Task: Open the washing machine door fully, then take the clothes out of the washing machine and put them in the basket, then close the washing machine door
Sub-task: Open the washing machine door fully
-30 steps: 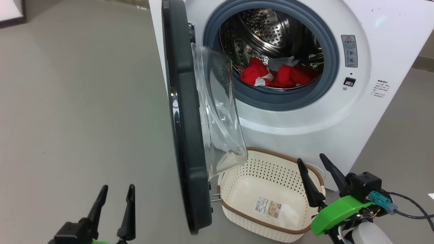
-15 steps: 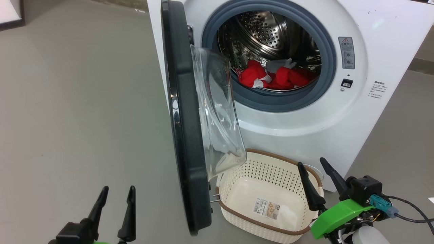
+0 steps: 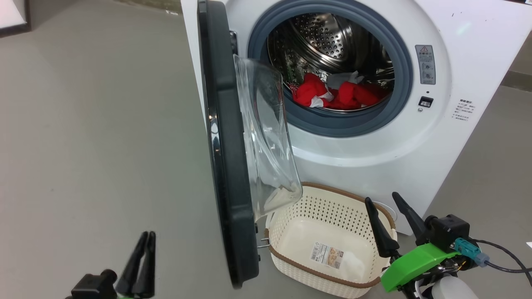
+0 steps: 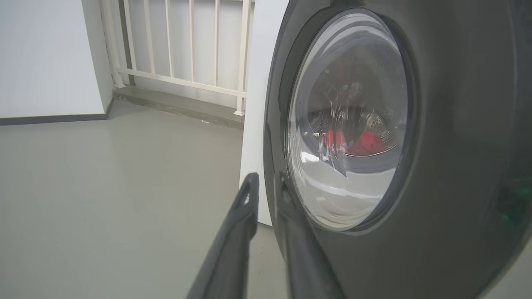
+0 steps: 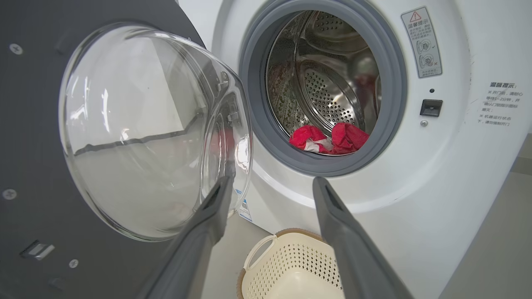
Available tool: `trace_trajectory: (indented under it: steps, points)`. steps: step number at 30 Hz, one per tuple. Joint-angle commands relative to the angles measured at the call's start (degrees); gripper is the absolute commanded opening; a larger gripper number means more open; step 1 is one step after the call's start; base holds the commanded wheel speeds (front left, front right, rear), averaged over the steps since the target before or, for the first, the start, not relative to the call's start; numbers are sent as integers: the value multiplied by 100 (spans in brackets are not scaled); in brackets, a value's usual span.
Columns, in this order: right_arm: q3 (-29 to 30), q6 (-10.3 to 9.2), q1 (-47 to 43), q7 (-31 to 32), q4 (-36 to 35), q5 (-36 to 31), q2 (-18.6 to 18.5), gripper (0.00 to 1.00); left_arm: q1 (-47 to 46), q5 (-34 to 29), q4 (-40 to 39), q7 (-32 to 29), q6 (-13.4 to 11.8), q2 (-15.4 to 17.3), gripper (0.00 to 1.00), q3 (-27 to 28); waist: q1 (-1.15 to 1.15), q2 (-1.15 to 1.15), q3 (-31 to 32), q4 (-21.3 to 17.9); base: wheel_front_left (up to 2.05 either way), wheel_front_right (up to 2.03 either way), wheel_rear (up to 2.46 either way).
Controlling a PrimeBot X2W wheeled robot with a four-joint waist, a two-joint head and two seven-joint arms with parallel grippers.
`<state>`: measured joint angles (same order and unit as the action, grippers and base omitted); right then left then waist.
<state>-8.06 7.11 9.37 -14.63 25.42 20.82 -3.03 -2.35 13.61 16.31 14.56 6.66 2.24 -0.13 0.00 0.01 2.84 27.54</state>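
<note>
The washer is standing at 1 o'clock in the head view, its door hanging open edge-on through the middle of the frame, the clear window bulging toward 3 o'clock. The clothes, red with white parts, are lying at the bottom of the steel drum, just behind the grey ring. The basket is sitting on the floor at 5 o'clock, close against the washer's front and partly under the door's window, with a barcode sticker lying on its bottom. The left hand is hovering at 7 o'clock, on the outer side of the door and apart from it, its fingers standing nearly together with a thin gap between them and grasping nothing. The right hand is hovering at 4 o'clock over the basket's far corner, released, its fingers spread wide and pointing toward 12 o'clock. In the right wrist view those fingers are framing the washer's lower front, with the clothes lying near the centre of the frame beyond them and the basket showing at 6 o'clock. In the left wrist view the clothes are showing red through the door's window.
</note>
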Motion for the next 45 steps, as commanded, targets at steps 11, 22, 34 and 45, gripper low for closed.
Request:
trace_trajectory:
  steps: [11,22,34,45]
  points:
    - [-34,37,-12,-37,-156,152,15,100,-455,-74,-1013,44,-152,65,0,133,0,-1,56,-35,0,0,0]
    - [-34,37,-39,-37,-150,164,15,100,-958,-371,-2769,-393,-247,134,0,-285,0,-1,69,-128,0,0,0]
    - [-6,37,-15,-37,-140,104,15,100,-1120,-76,-3149,-1145,-127,83,0,-1582,0,-1,14,-199,0,0,0]
    - [-34,37,-53,-37,-125,133,15,100,-822,483,-2252,-1673,-363,68,0,-2264,0,-1,15,-177,0,0,0]
